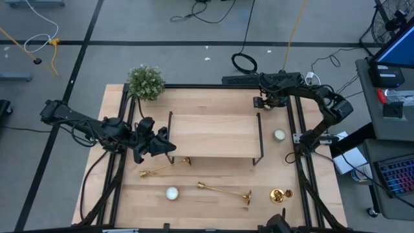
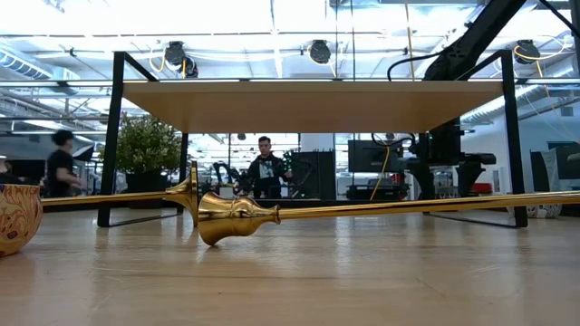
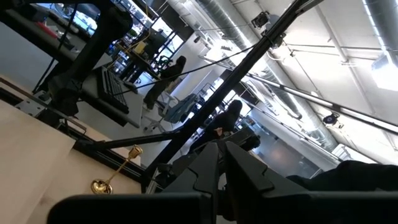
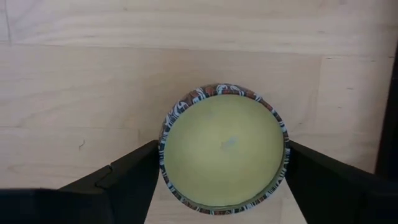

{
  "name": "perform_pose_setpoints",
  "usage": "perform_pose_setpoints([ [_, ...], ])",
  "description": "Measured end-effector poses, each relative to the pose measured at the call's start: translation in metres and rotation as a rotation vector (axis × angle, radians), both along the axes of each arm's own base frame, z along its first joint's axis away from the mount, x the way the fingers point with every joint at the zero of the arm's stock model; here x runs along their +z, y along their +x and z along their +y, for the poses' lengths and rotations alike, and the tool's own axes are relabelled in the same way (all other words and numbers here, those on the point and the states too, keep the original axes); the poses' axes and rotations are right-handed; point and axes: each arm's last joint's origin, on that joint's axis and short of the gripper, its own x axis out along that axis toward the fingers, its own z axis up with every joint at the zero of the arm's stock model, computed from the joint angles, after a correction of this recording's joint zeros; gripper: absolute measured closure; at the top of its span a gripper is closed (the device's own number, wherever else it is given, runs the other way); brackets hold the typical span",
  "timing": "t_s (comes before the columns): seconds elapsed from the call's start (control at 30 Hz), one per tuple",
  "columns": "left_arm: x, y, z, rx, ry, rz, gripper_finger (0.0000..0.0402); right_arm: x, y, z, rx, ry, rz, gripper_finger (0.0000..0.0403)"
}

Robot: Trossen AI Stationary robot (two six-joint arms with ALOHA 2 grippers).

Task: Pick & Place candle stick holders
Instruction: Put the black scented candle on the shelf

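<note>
Pale, matt wooden table (image 1: 213, 207) and shelf (image 1: 213, 136); candlesticks (image 2: 362, 211) of glossy, smooth gold metal; candle (image 4: 222, 149) of dull yellowish wax in a patterned tin; fingers (image 4: 124, 177) matt black

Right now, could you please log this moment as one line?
left gripper shut beside shelf | right gripper closed on yellow candle | two candlesticks lying on table

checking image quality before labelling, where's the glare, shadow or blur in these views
Low view: ceiling lights blow out the top, the shelf underside sits in shade, and the near candlestick shows bright highlights. Left wrist view: the skylight at one side is washed out and the left pincer is a dark silhouette. Right wrist view: even light on the yellowish candle.
</note>
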Motion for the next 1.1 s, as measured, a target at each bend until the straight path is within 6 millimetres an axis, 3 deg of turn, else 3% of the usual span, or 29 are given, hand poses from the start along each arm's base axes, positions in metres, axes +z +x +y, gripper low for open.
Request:
perform_pose_setpoints([
  [0.13, 0.0, 0.0, 0.0, 0.0, 0.0, 0.0, 0.0371, 0.0, 0.0, 0.0, 0.008, -0.005, -0.002, 0.0116],
  [0.63, 0.0, 0.0, 0.0, 0.0, 0.001, -0.001, 0.0371, 0.004, 0.006, 0.008, 0.045, 0.031, -0.052, 0.0109],
  [1.1, 0.0, 0.0, 0.001, 0.022, 0.007, -0.002, 0.0371, 0.072, -0.008, 0.029, 0.08, -0.167, -0.258, 0.0109],
])
